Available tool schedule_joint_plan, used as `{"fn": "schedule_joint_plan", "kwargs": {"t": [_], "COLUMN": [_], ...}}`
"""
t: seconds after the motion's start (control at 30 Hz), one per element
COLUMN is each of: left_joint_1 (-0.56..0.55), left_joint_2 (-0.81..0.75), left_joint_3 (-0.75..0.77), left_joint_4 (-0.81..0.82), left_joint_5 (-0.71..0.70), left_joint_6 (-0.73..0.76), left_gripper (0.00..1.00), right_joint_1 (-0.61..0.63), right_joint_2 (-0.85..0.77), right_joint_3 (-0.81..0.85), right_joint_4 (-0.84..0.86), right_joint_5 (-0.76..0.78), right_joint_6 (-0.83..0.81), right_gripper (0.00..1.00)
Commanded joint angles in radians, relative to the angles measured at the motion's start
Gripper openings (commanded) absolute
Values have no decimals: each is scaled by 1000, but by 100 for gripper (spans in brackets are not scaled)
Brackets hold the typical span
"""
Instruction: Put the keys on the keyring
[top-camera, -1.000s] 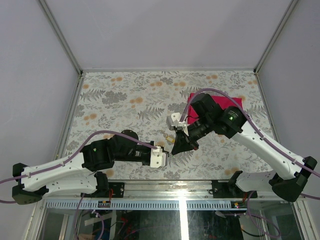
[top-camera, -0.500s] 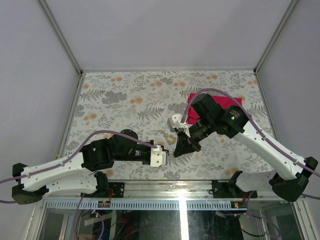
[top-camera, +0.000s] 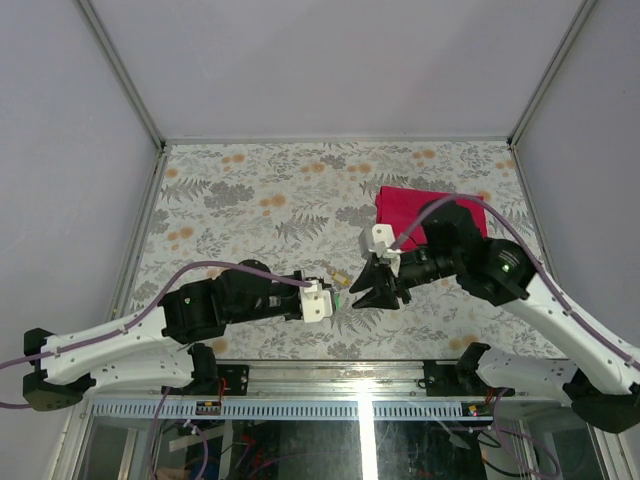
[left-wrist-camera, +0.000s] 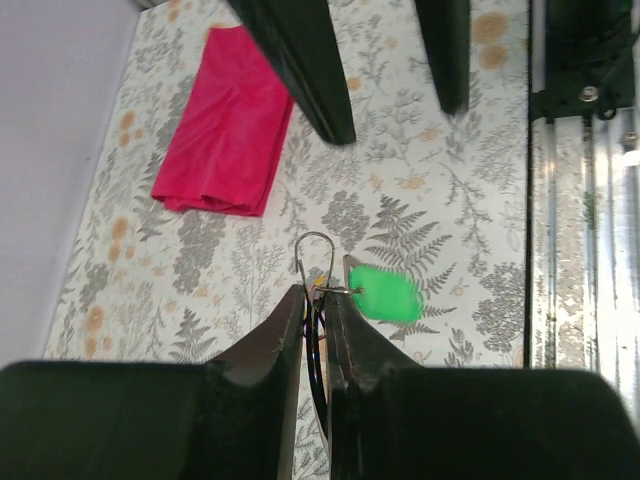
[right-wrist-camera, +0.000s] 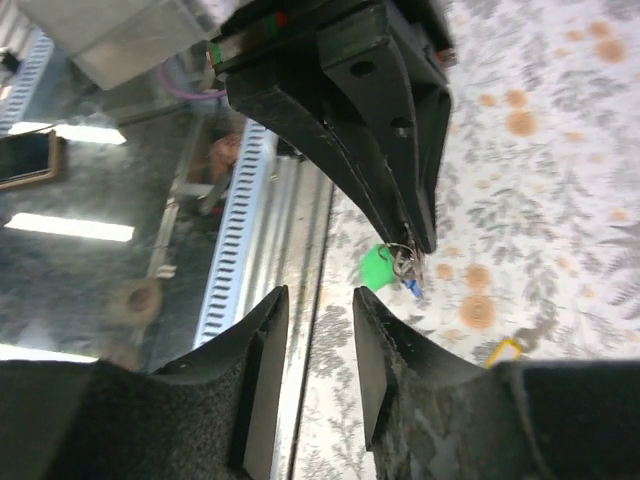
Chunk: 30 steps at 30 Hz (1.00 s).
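Mid-frame in the left wrist view, the left gripper (left-wrist-camera: 320, 288) pinches the thin, probably springy keyring (left-wrist-camera: 313, 243), its light green key (left-wrist-camera: 385, 293) likely best grasped by the plastic head, while the right gripper (right-wrist-camera: 318, 296) stands parted, empty.

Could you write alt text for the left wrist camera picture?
The left gripper pinches the thin silver keyring, a green-headed key beside its fingertips, above a floral table. A red cloth lies beyond, and the right gripper hangs open opposite.
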Motion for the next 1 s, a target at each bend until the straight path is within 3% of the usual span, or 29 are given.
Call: {"fn": "schedule_joint_plan", "kwargs": {"t": [0.0, 0.17, 0.33, 0.5, 0.77, 0.97], "left_joint_1": [5, 4, 4, 3, 4, 4], "left_joint_2": [-42, -72, -115, -174, -215, -215], "left_joint_3": [-35, -57, -58, -77, -109, -112], "left_joint_4": [143, 193, 237, 325, 485, 543], "left_joint_5": [-118, -147, -92, -4, 46, 59], "left_joint_6": [-31, -60, -86, -123, -186, -195], "left_gripper": [0, 0, 0, 0, 0, 0], "right_joint_1": [7, 8, 7, 8, 8, 8], "right_joint_2": [-113, -227, -348, -397, -291, -244], "right_joint_3": [-76, -251, -500, -666, -701, -661], "right_joint_4": [235, 401, 677, 1028, 1376, 1403], "right_joint_5": [202, 400, 441, 441, 282, 219], "right_joint_6": [176, 317, 409, 456, 503, 518], "right_gripper": [41, 46, 53, 53, 56, 55]}}
